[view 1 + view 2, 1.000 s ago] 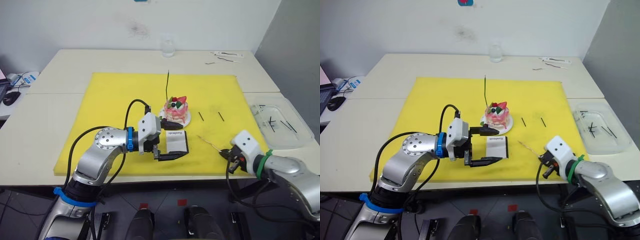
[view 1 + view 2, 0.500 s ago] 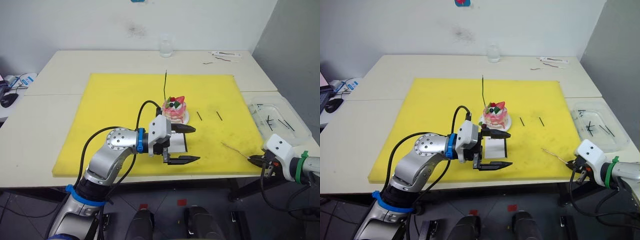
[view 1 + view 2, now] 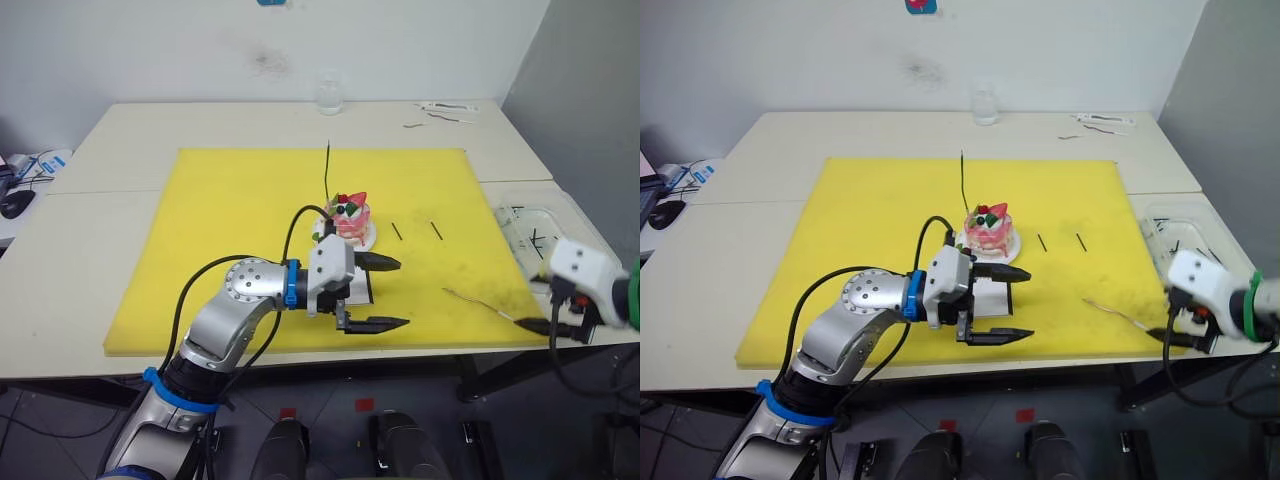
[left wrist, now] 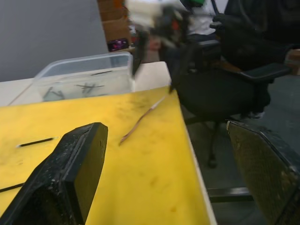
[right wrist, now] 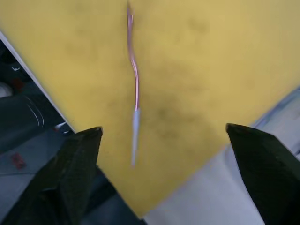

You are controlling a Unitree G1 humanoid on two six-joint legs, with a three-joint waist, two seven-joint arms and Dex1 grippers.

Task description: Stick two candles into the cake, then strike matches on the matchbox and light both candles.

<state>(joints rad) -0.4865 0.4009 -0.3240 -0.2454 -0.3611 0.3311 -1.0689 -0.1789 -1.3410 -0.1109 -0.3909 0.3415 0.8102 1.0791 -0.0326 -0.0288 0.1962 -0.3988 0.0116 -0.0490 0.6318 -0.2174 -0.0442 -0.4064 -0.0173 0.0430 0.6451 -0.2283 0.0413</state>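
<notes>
Since a second ago my right hand (image 3: 1180, 338) pulled back off the yellow mat's edge, fingers spread and empty, leaving the tan candle (image 3: 1118, 314) lying there, flimsy, so I'd pinch mid-length; my right wrist view shows its kink, left hand (image 3: 385, 294) gaping by the cake (image 3: 349, 215).

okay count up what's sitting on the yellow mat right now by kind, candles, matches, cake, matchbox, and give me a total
Candles: 2, a greenish candle standing in the cake and a tan candle lying near the mat's right edge
Matches: 2, a left match and a right match
Cake: 1
Matchbox: 1
Total: 6
</notes>
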